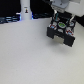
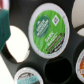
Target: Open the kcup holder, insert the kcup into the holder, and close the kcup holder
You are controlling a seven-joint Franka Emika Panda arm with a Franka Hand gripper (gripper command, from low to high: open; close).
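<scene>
We saw the gripper (image 1: 60,20) low over the kcup holder (image 1: 61,31), at the exterior view's right. In the wrist view the kcup (image 2: 49,27), green top up, sat in a round slot w/ other pods nearby. Couldn't tell finger spread.

A robotics lab or test bench, judging by the setup. A broad, plain white table (image 1: 30,57) fills most of the exterior view, with a dark backdrop behind it and blurred equipment with small blue lights (image 1: 10,20) along the far edge. A white bottle-like post (image 1: 25,10) stands there. A white robot arm (image 1: 61,6) reaches down over a black kcup holder (image 1: 61,31).
</scene>
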